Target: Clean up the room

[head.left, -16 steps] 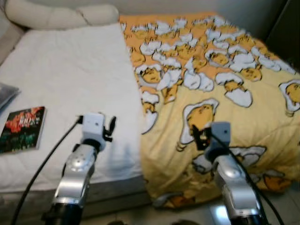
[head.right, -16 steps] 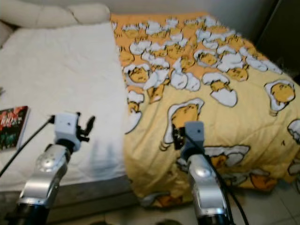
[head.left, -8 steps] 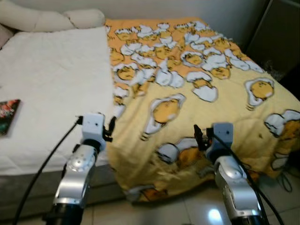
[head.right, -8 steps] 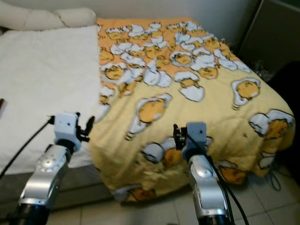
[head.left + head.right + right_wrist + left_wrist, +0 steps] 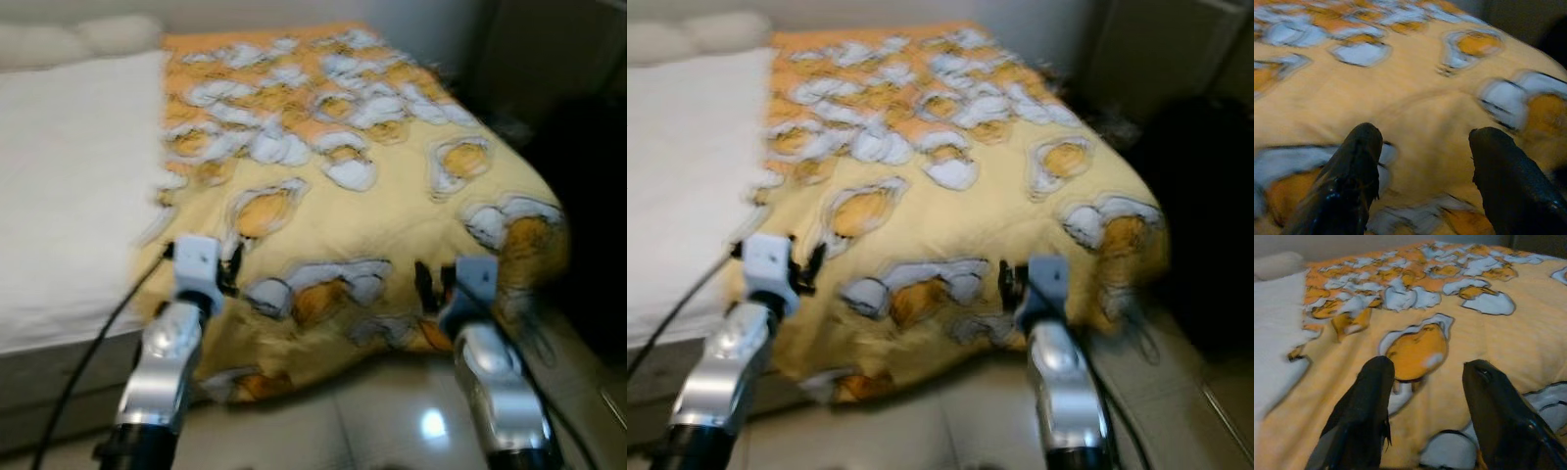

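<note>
Both hands, left hand (image 5: 1425, 382) and right hand (image 5: 1422, 147), spread over yellow blanket (image 5: 392, 211).

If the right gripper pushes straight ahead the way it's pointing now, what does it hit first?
Most likely the yellow blanket: the right gripper, fingers open, points at its top near the bed's foot corner. Depth is unclear.

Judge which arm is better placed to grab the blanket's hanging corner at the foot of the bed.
Right, probably. The right gripper is open and sits close to the yellow blanket's drooping corner. The left gripper, also open, is over the blanket's edge beside the white mattress, farther from that corner.
</note>
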`<state>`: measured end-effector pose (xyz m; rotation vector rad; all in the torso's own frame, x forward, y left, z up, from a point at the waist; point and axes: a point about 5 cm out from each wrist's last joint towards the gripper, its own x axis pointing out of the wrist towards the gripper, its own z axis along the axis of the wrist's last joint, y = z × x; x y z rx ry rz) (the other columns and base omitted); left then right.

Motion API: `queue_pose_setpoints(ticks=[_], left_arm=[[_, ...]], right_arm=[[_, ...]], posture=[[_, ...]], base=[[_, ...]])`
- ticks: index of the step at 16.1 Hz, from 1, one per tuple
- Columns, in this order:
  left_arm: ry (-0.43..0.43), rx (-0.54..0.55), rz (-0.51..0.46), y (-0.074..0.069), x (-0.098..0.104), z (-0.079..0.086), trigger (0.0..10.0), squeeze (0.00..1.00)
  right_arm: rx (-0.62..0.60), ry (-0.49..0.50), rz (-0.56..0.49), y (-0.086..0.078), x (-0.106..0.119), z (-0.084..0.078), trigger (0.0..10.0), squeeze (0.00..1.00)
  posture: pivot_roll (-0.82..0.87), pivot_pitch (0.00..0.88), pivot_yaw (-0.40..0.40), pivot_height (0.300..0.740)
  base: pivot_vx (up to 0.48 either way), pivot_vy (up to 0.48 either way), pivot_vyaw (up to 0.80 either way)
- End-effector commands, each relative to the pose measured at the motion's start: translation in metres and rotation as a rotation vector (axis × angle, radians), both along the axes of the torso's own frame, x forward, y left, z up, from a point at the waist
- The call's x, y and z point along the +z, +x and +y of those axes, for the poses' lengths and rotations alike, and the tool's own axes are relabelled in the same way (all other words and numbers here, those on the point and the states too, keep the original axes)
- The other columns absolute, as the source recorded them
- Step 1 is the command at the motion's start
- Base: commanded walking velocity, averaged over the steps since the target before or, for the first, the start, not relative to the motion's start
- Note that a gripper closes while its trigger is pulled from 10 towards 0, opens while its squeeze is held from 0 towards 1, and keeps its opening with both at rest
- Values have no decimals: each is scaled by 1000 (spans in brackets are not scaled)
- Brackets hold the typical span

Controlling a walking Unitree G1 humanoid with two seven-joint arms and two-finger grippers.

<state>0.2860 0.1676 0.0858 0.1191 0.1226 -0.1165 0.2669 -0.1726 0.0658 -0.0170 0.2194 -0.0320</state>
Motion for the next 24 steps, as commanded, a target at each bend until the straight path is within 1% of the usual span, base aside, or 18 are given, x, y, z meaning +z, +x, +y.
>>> queue_pose_setpoints(ticks=[1,2,17,18,19,24], left_arm=[[10,-8,-10,1,3,-1,10000,0],[-1,-33,-23,1,4,-4,10000,0],[-1,-33,-23,1,4,-4,10000,0],[-4,-41,-26,1,4,-6,10000,0],[-25,-51,-20,-1,0,-11,10000,0],[-34,-42,-21,0,0,-11,10000,0]], right_arm=[[-16,11,1,0,1,-1,10000,0],[-54,18,17,-3,-2,-8,10000,0],[-54,18,17,-3,-2,-8,10000,0],[-65,17,21,-3,-3,-9,10000,0],[-58,-30,29,-5,-5,-11,10000,0],[-49,-45,31,-4,-5,-11,10000,0]], posture=[[5,0,33,740],[-4,0,32,740],[-4,0,32,740],[-6,0,31,740],[-16,0,15,740],[-17,0,11,740]], base=[[0,0,-781],[0,0,-781],[0,0,-781],[0,0,-781],[428,0,0],[462,0,0]])
